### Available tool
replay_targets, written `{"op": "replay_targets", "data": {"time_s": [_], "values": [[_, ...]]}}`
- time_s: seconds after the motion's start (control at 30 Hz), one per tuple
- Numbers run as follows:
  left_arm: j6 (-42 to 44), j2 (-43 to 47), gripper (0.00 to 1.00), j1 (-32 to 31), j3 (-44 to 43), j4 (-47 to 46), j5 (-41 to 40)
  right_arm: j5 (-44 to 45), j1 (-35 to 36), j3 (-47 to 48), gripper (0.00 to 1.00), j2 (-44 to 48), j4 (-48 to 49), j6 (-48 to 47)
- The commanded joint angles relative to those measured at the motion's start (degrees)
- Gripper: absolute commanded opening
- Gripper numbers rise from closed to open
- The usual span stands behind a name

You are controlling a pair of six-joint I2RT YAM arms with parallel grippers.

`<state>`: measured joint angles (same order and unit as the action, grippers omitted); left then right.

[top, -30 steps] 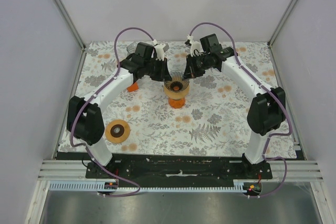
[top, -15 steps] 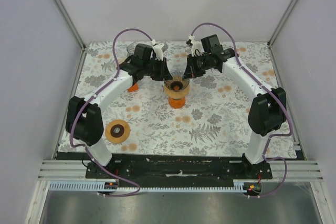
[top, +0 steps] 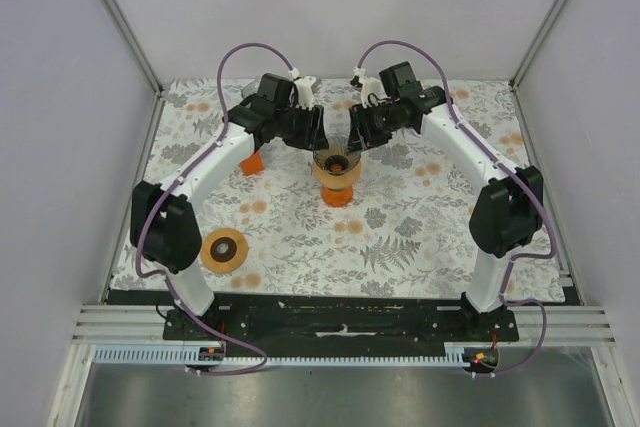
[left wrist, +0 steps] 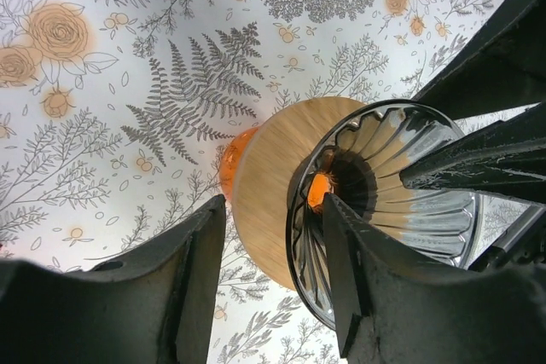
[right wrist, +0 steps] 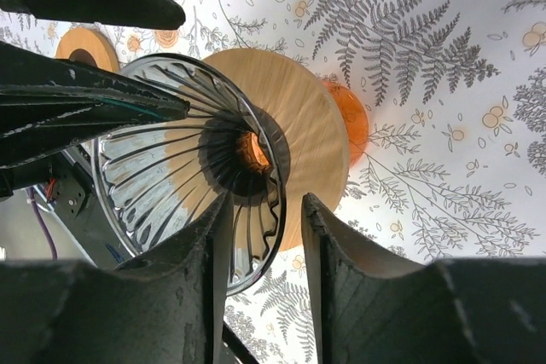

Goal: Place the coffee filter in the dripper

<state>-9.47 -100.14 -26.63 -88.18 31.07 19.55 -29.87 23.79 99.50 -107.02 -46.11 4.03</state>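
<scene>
The jaws of the left gripper [left wrist: 273,210] are shown spread apart, with nothing pinched. The near rim of the glass dripper [left wrist: 401,202] lies in the gap, close to one finger. The jaws of the right gripper [right wrist: 266,202] are likewise spread, with the opposite rim seen between them and nothing held.

Seen from above, the left gripper is placed at ten o'clock of the dripper and the right at two o'clock, both low by the rim. This is judged a stance for working at the cone's mouth from two sides.

The dripper is seated upright in a wooden collar [left wrist: 264,176] on an orange base [top: 338,196], mid-table on the flowered tablecloth [top: 420,237]. No coffee filter can be made out; the ribbed cone is bare. A wooden ring [top: 224,249] is seen at seven o'clock, well apart.
</scene>
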Motion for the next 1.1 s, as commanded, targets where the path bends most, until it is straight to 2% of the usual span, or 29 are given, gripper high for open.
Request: {"op": "replay_targets", "data": {"time_s": [0.0, 0.2, 0.27, 0.37, 0.47, 0.63, 0.7, 0.87, 1.07], "values": [[3.59, 2.84, 0.57, 0.09, -4.89, 2.50, -0.48, -0.01, 0.11, 5.17, 0.46, 0.32, -2.23, -1.83], [3.50, 6.62, 0.59, 2.45, -10.51, 4.00, -3.90, 1.04, -0.32, 9.56, 0.50, 1.90, -4.08, -2.98], [2.80, 7.41, 0.58, 5.08, -11.75, 4.52, -5.74, 1.39, -0.94, 9.92, 0.50, 3.30, -4.08, -3.06], [1.66, 7.76, 0.51, 10.53, -10.96, 3.91, -8.29, 2.97, -1.82, 10.01, 0.51, 5.41, -4.17, -3.42], [2.35, 6.54, 0.45, 15.81, -9.82, 3.38, -9.35, 5.16, -2.26, 9.31, 0.52, 7.52, -4.08, -3.51], [8.67, 1.53, 0.48, 21.00, -9.73, 4.09, -9.18, 6.22, -2.78, 7.20, 0.52, 9.29, -4.08, -5.44], [9.38, -0.23, 0.45, 22.85, -9.90, 3.65, -10.23, 6.14, -2.87, 6.15, 0.52, 9.55, -3.99, -5.61], [15.27, -3.22, 0.38, 23.82, -9.47, 2.50, -14.01, 6.31, -3.14, 4.47, 0.52, 9.99, -3.99, -5.79], [18.79, -6.82, 0.30, 23.64, -9.64, 3.38, -14.19, 6.22, -3.22, 4.21, 0.52, 9.46, -4.08, -5.88]]}}
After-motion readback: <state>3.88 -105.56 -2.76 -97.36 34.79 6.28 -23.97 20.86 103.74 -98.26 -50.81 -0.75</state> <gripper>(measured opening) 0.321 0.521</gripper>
